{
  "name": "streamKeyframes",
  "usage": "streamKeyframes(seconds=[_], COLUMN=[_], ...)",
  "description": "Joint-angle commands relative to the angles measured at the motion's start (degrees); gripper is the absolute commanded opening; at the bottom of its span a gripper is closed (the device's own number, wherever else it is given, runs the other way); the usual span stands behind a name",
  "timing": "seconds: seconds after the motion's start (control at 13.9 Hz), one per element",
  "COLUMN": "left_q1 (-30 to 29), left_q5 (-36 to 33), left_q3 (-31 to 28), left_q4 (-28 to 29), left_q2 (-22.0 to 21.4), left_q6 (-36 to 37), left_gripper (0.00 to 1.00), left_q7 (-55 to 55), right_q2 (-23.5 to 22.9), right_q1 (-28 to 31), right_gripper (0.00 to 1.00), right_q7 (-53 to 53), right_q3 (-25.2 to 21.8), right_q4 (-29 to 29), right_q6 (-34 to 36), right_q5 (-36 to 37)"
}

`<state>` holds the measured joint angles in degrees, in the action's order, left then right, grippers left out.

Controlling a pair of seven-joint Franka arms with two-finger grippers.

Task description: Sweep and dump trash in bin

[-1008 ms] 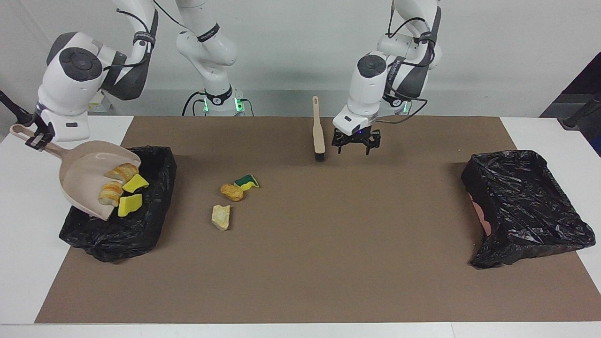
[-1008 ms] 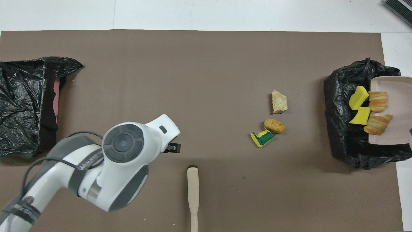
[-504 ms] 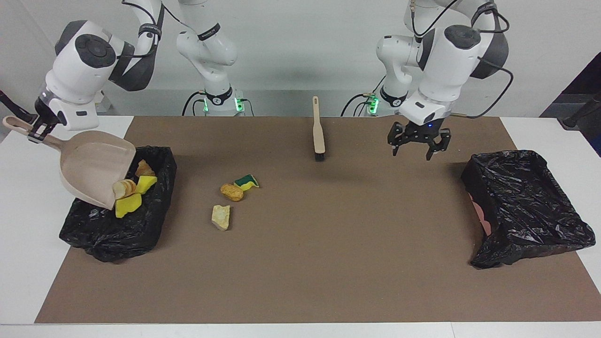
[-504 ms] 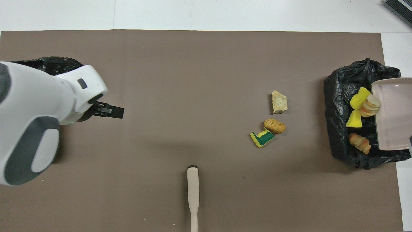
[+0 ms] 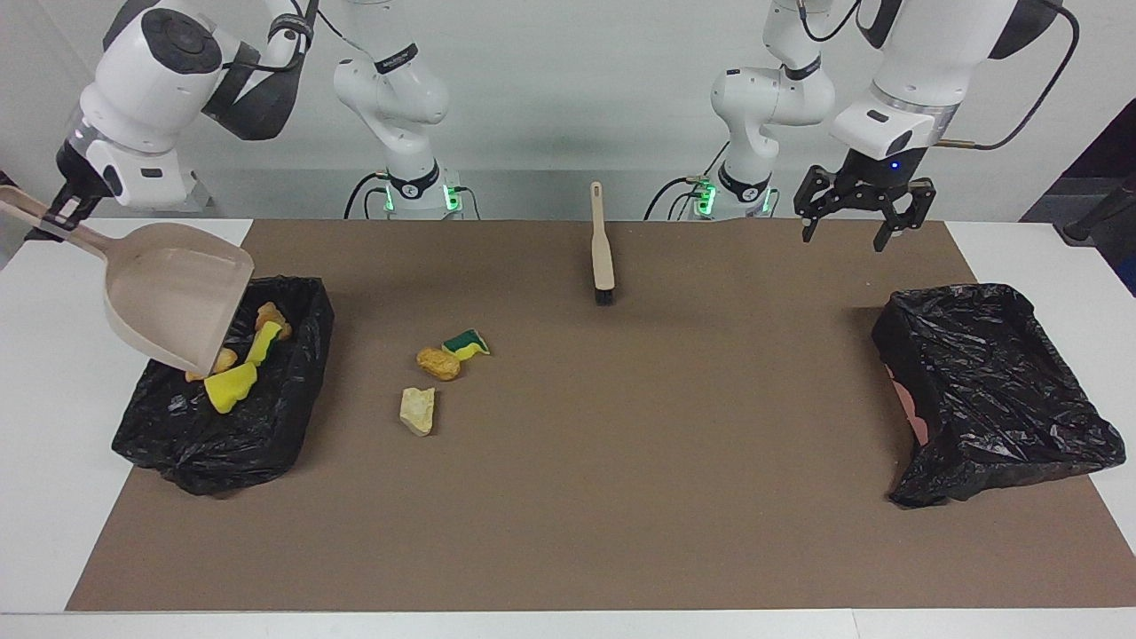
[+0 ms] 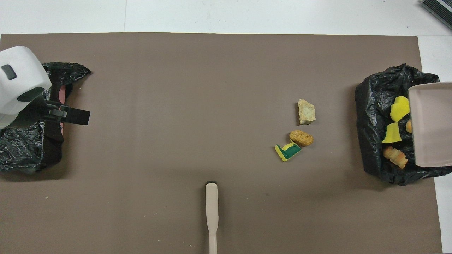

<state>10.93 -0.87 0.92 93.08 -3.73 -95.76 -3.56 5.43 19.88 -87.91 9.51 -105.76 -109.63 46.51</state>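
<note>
4 scraps lie in the black-lined bin (image 5: pixel 222 426) at the right arm's end of the table: 2 yellow sponge pieces (image 5: pixel 229 388) and 2 golden-brown lumps (image 6: pixel 395 157), all resting on the liner under the lip of the dustpan (image 5: pixel 169 297). The beige pan hangs tilted over that bin, mouth down, with nothing left on its visible surface. The right gripper (image 5: pixel 64 211) has its fingers clamped on the pan's handle, up over the table's white edge.

3 more scraps sit on the brown mat (image 5: pixel 621 497), well apart from the bin: a green-and-yellow sponge (image 5: pixel 467 343) touching a golden-brown lump (image 5: pixel 438 363), and a pale beige chunk (image 5: pixel 417 410) just beside them, farther from the robots.

The brush (image 5: pixel 603 248) lies flat on the mat near the robots, bristles toward the middle, with nothing touching it.

The left gripper (image 5: pixel 856 213) hangs in the air with its fingers spread wide and nothing between them, near the second black-lined bin (image 5: pixel 994 390) at the left arm's end.
</note>
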Motion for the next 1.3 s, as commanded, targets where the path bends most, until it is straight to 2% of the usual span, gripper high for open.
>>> streamKeyframes(seconds=[0.0, 0.14, 0.43, 0.72, 0.94, 1.22], left_q1=[-1.17, -2.31, -4.51, -5.13, -5.13, -5.22], left_q5=[0.95, 0.96, 0.87, 0.26, 0.43, 0.43], left_q3=[-0.3, -0.66, -0.57, -0.4, -0.39, -0.39], left_q4=[-2.46, -2.55, -2.55, -2.55, -2.29, -2.11], left_q2=[1.79, 1.71, 1.88, 1.44, 1.09, 0.91], left_q6=[1.89, 1.81, 3.12, 2.87, 3.04, 3.39], left_gripper=[1.0, 1.0, 1.0, 1.0, 1.0, 1.0], left_q7=[-1.53, -3.11, -6.98, -6.98, -6.9, -6.46], right_q2=[0.37, 0.9, 0.47, -2.52, -6.12, -8.68], right_q1=[0.6, 0.78, -1.14, -7.12, -11.43, -20.38], right_gripper=[0.0, 0.0, 0.0, 0.0, 0.0, 0.0], right_q7=[-0.86, -0.69, 8.06, 25.73, 38.91, 60.25], right_q3=[1.13, 1.04, 1.22, 1.3, 1.3, 1.31], right_q4=[-0.14, -1.2, -3.65, -5.5, -5.68, -5.59], right_q6=[0.99, 1.26, 2.4, 2.31, 1.7, 0.21], right_q5=[-8.15, -17.98, -28.11, -29.63, -34.27, -36.92])
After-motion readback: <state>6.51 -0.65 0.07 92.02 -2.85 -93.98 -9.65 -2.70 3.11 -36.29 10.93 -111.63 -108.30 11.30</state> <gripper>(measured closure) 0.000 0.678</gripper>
